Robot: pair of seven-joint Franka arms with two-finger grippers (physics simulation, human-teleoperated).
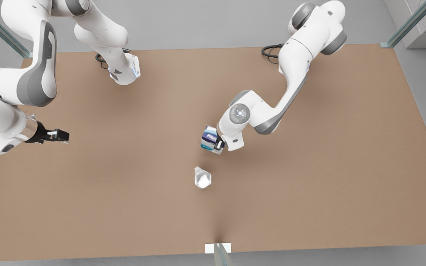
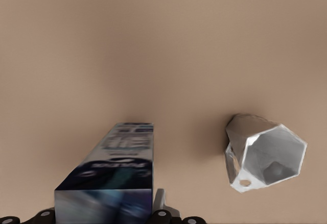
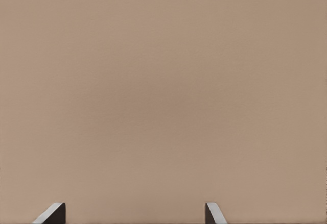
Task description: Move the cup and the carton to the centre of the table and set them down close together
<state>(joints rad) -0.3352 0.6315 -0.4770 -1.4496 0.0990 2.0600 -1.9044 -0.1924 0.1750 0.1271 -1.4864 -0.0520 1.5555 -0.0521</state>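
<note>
Right now your left gripper (image 1: 218, 145) is pinching the carton (image 1: 209, 138) just above the table (image 1: 309, 166), near its middle, with the cup (image 1: 202, 177) close by on the side of the white tab (image 1: 218, 248). The main risk, as I judge it, comes at the set-down: the carton is tall and narrow, so if you release it tilted it may topple and knock the cup, which stands near but apart from it. Lower it level before you let go. In the left wrist view the carton's (image 2: 110, 175) long axis runs from the fingers down toward the table, and the cup (image 2: 265, 155) shows its open mouth to the camera. Your right gripper (image 1: 58, 135) waits spread and empty at the front view's left edge.
</note>
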